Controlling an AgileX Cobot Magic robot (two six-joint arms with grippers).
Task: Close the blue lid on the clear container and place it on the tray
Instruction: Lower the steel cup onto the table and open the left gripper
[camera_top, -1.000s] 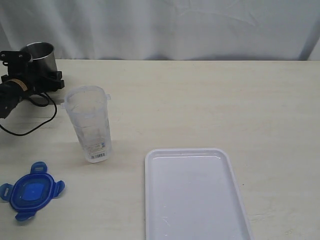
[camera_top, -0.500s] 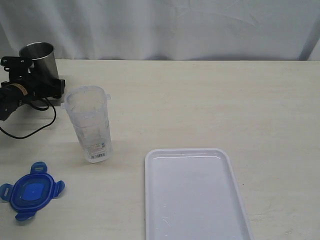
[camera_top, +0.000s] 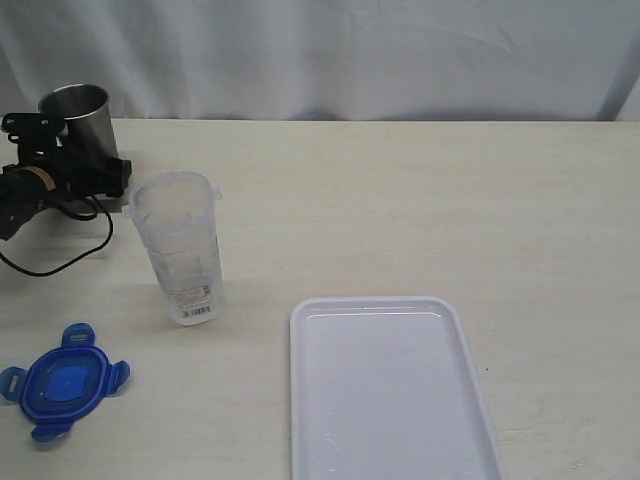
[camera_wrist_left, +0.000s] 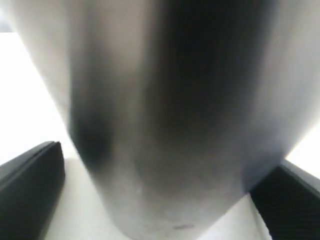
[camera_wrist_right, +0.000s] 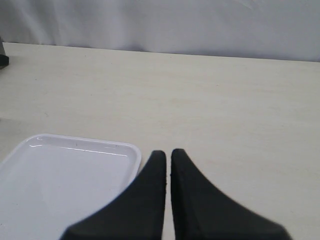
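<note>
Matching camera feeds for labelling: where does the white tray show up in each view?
Exterior view: tray in the lower middle, right of the clear container, cut by the bottom edge.
Left wrist view: not in it; a steel cup fills the picture.
Right wrist view: near the camera, its rounded corner beside the shut right pincer.
Shared landmark: the white curtain behind the table, in exterior and right wrist views.

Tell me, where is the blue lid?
In the exterior view, the blue lid lies flat at the lower left, on the table in front of the clear container and left of the tray.
</note>
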